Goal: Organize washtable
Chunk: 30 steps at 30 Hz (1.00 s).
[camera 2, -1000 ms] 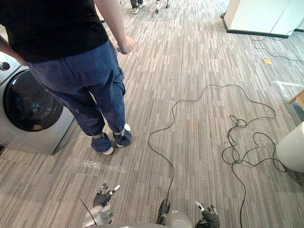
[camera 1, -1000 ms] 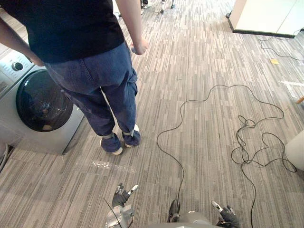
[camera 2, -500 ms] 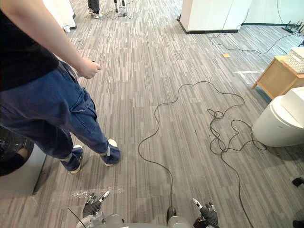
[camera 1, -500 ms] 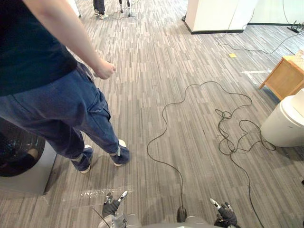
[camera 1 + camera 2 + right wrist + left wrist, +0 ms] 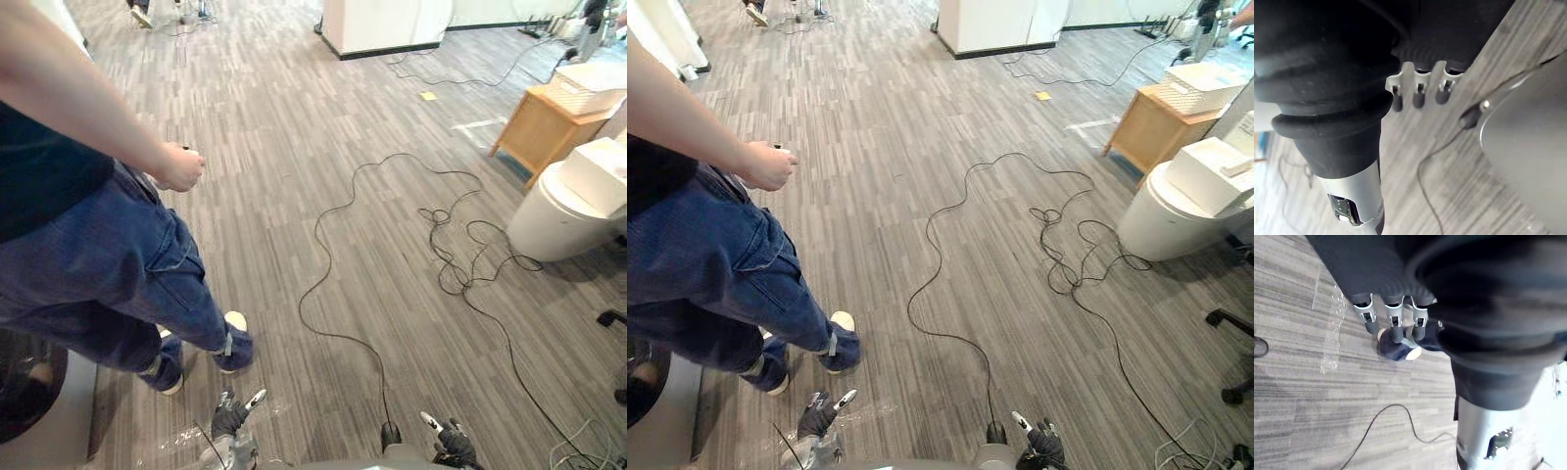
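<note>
- Currently the wooden table [image 5: 526, 139] stands at the far right on the floor [image 5: 294, 166], with a white basket [image 5: 588, 88] on top and a white rounded unit [image 5: 549, 215] just beside it.
- Left robot hand [image 5: 231, 418] and right robot hand [image 5: 453, 443] hang low, fingers relaxed and apart, holding nothing, well apart from the table.
- Person [image 5: 108, 284] stands on the left, near the left robot hand.

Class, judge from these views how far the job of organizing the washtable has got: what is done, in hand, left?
Done: nothing visible. In hand: nothing; the left hand and right hand hang open and low over the striped floor, beside a standing person. Left: the whole tidying; the wooden table with a white basket stands far ahead on the right.
</note>
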{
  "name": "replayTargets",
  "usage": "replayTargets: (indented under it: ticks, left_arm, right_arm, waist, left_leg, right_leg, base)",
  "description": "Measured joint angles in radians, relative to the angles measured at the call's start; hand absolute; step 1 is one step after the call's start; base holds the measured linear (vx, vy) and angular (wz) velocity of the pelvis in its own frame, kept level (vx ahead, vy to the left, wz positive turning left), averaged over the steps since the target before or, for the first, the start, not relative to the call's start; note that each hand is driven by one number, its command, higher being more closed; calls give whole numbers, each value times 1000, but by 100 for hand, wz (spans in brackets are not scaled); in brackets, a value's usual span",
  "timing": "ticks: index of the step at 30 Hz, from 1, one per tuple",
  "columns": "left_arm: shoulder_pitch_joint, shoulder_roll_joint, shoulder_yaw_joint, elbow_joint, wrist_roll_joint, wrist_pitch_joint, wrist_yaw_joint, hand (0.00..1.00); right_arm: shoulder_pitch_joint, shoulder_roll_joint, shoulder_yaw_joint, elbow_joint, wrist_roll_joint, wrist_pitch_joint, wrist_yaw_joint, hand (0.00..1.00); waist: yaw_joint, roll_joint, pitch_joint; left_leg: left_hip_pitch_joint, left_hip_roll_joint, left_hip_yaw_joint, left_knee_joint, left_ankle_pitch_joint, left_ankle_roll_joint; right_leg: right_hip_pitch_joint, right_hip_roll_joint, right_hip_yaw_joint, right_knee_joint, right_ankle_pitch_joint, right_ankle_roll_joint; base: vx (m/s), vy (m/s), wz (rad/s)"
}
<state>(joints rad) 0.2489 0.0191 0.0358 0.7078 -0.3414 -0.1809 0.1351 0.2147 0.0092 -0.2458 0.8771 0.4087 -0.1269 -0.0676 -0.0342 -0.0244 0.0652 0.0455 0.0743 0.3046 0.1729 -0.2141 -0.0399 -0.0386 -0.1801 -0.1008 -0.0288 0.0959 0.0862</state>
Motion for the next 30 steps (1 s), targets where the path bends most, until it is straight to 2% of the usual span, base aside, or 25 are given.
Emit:
replayTargets:
  ticks: [13,14,17,23,30]
  left_arm:
    - [7,0,5,58,-2,2,0,0]
    - [-6,9,14,88,-2,1,-1,0]
    - [-6,9,14,88,-2,1,-1,0]
    - [-13,16,12,100,3,1,-1,0]
    - [-17,51,-27,105,81,0,0,0]
  right_arm:
    - [26,-6,22,5,-16,1,6,0]
    - [8,5,57,41,-19,0,8,0]
    - [8,5,57,41,-19,0,8,0]
    - [9,5,59,42,-23,0,14,0]
    - [10,1,87,33,-22,-12,23,0]
  waist:
    - [6,-14,-29]
    - [17,-32,-23]
    - [17,-32,-23]
    - [7,-34,-17]
    - [-5,-50,-5]
  left_leg:
    - [33,-7,-54,-71,40,-12]
    - [57,-22,-67,-139,72,-13]
    - [57,-22,-67,-139,72,-13]
    - [57,-22,-66,-138,72,-13]
    - [37,-21,-49,-138,72,-13]
  right_leg:
    - [55,0,-69,-47,7,12]
    - [68,-4,-91,-70,13,20]
    - [68,-4,-91,-70,13,20]
    - [68,-4,-90,-69,13,20]
    - [38,-2,-69,-69,13,20]
  base:
    - [-30,-32,12]
    - [0,0,0]
    - [0,0,0]
    - [0,0,0]
    - [0,-7,-7]
